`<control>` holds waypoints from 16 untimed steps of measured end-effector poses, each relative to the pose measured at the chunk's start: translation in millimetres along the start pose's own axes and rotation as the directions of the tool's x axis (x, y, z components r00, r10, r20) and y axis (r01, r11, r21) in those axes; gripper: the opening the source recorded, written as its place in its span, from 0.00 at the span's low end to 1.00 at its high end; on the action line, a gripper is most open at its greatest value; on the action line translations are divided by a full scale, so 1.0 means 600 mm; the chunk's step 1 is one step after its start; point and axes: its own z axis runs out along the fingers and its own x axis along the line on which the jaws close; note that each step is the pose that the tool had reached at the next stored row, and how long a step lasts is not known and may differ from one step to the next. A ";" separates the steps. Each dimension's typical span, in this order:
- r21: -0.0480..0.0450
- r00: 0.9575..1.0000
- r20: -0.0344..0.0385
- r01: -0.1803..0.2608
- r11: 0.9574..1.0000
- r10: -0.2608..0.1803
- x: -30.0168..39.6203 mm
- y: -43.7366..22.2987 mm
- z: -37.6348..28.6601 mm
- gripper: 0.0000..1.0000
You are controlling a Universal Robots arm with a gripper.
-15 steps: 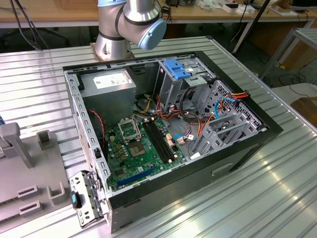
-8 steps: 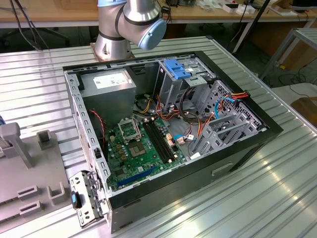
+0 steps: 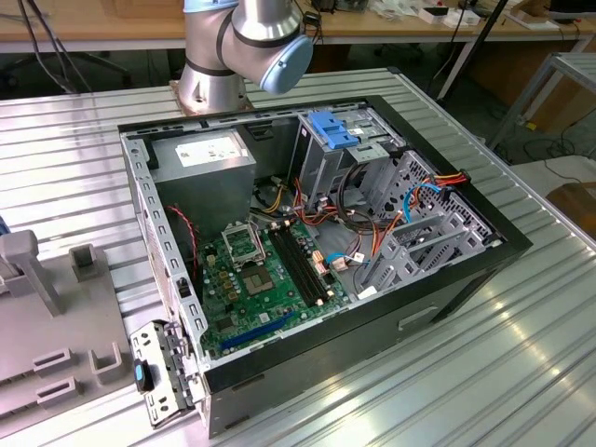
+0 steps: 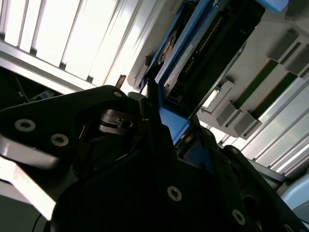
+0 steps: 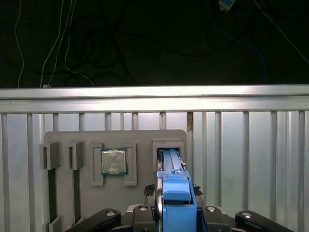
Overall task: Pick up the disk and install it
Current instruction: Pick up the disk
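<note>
Gripper [image 5: 176, 205] closed on the disk [image 5: 175, 192]: in the first wrist view the black fingers sit tight against both sides of the bright blue plastic frame, with the fingertips themselves hidden behind the disk and the gripper's dark, screw-studded body. In the second wrist view the gripper [image 4: 169, 130] is mostly a black silhouette. The disk [image 4: 207, 48] runs away from it as a dark metal slab edged in blue, with a connector row along one end that is hard to read. The disk stands on edge over a narrow slot in the grey fixture plate [image 5: 140, 140]. Its far end meets the slot, and I cannot tell if it is seated or just lifted. The plate is matte grey with raised rectangular holders. A square processor chip [image 5: 114, 161] with a shiny metal lid lies flat in the holder just beside the disk's slot. The plate rests on a ribbed aluminium table [image 5: 241, 145]. In the exterior view the arm [image 3: 247, 47] is cut off at the frame edge, silver with pale blue joint caps. The fixture plate [image 3: 56, 317] is cut off at the exterior view's left. An open black computer case [image 3: 447, 289] lies on the table [image 3: 466, 382], holding a green motherboard [image 3: 251, 279], tangled coloured cables and a light-blue bracket [image 3: 337, 130] in the metal drive cage.
</note>
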 end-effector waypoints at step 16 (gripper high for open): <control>0.000 1.000 0.010 0.000 1.000 0.000 0.002 -0.003 -0.090 0.37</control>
